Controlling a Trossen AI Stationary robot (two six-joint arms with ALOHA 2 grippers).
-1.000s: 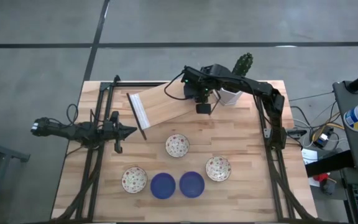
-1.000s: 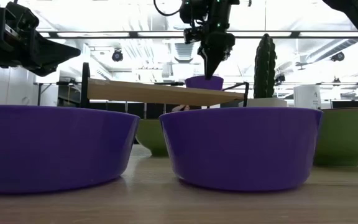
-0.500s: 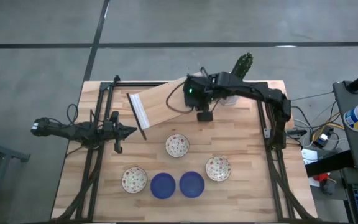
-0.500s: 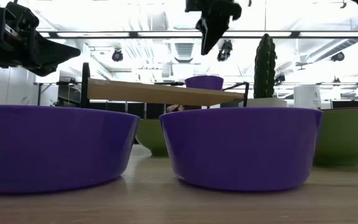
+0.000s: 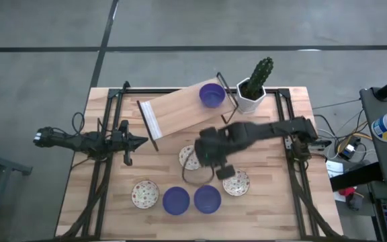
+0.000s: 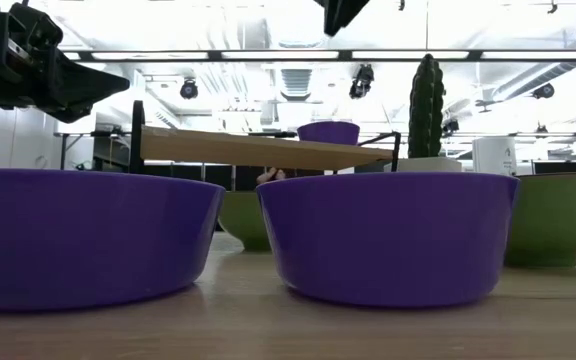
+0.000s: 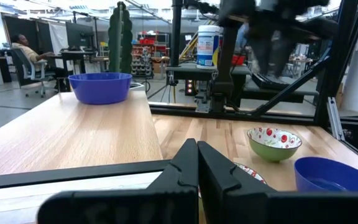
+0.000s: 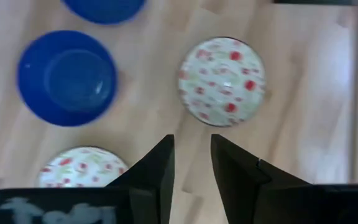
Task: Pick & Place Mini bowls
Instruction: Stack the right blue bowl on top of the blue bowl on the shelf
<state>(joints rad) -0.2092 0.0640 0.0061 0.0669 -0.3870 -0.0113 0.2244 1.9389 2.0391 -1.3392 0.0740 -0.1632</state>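
Observation:
One deep blue mini bowl [image 5: 211, 95] stands on the raised wooden shelf [image 5: 177, 113], also seen in the low view [image 6: 328, 131] and the left wrist view [image 7: 100, 86]. On the table sit two more blue bowls [image 5: 176, 200] [image 5: 207, 199] and three speckled cream bowls [image 5: 187, 158] [image 5: 236, 182] [image 5: 144, 193]. My right gripper [image 5: 210, 156] hovers open, high above the table's middle, beside the middle speckled bowl [image 8: 222, 81]; its fingers [image 8: 160, 168] point down and touch nothing. My left gripper [image 5: 136, 141] waits shut at the table's left, beside the shelf.
A cactus in a white hexagonal pot [image 5: 252, 91] stands at the far edge, right of the shelf. A black frame [image 5: 294, 144] runs along both table sides. Bare wood lies between the shelf and the bowls. A person [image 7: 23, 50] sits in the room behind.
My right gripper has risen off the blue bowl on the shelf and swung toward the near edge, ending above the middle speckled bowl. The blue bowl has stayed where it was on the shelf.

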